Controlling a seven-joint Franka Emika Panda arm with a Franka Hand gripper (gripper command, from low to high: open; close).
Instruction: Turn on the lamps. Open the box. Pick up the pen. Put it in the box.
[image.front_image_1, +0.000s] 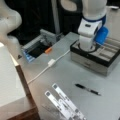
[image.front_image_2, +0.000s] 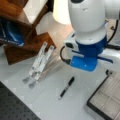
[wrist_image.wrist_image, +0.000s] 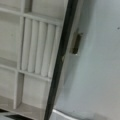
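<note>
The pen lies on the grey table, well apart from the arm, towards a front view's bottom; it is also seen on the table in a front view. The box stands open, its pale compartments showing. I cannot tell the gripper's opening from these views

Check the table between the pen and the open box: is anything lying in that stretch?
Nothing visible does. The pen lies alone on bare table in front of the open box. The white strips and the white cable lie off to a front view's left.
</note>
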